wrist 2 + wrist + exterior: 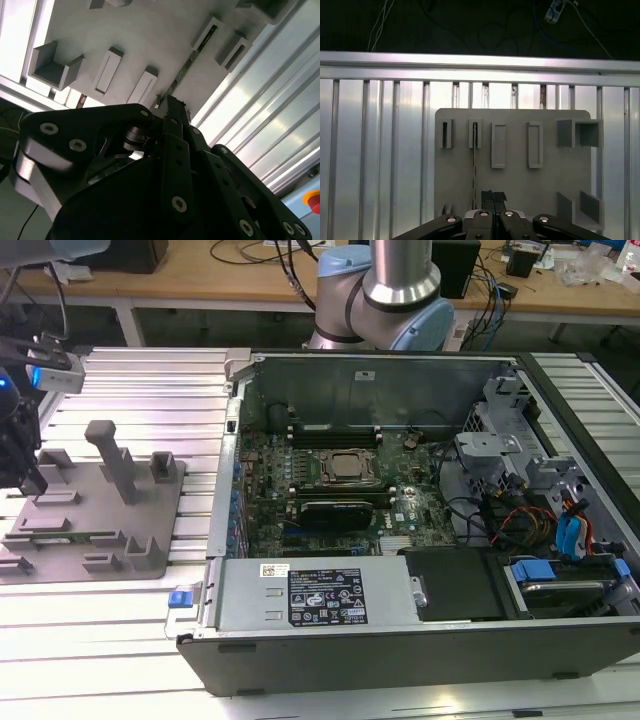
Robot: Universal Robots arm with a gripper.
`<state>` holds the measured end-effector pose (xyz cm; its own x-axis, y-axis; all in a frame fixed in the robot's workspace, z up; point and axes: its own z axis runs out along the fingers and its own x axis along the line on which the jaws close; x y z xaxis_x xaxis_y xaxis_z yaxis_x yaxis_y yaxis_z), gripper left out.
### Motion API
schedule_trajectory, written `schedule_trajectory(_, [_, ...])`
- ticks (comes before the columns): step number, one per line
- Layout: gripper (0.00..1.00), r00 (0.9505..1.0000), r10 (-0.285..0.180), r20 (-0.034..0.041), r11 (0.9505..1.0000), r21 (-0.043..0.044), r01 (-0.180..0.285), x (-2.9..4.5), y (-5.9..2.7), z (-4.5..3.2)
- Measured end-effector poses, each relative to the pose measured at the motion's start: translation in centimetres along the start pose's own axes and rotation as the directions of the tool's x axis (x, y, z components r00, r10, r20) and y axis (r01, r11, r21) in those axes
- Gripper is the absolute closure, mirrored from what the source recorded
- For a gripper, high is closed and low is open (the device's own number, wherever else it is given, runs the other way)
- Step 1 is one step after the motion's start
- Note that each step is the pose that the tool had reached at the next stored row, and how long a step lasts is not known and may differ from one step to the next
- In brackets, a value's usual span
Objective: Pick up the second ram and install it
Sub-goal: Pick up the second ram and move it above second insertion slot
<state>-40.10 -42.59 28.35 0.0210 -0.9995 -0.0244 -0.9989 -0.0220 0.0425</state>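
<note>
The gripper [30, 478] hung over the end of the grey fixture plate [150, 522] on the exterior view's left, well apart from the open computer case [400, 650]. In the first wrist view its jaws looked clenched, the two dark fingers [487, 199] pressed together with nothing seen between them. The second wrist view showed the gripper [173, 101] the same way, as one narrow black block above the plate [150, 40].

The second ram [474, 165] stood on edge on the fixture plate [515, 185], one end seated in a raised slot and the rest running as a thin line towards the gripper [493, 193]. It passed just beside the fingertips rather than between them. In the second wrist view the ram [192, 57] showed as a green-edged strip ending close to the fingers. In the exterior view it [88, 537] lay as a green sliver low on the plate.

The plate sat on the ribbed aluminium worktop [130, 390]. Inside the case, the motherboard [270, 455] carried a processor socket [348, 468] and a black expansion card [335, 510].
</note>
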Motion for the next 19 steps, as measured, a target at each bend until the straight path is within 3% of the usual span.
schedule_trajectory(10, [0.92,1.0,0.0,0.0,1.0,0.0,0.0,0.02,0.03,0.65])
schedule_trajectory(14, [0.92,1.0,0.0,0.0004,1.0,-0.0001,0.0,0.21,0.1,1.68])
schedule_trajectory(19, [0.92,1.0,0.0,0.0023,1.0,0.0002,0.0,0.86,0.09,2.36])
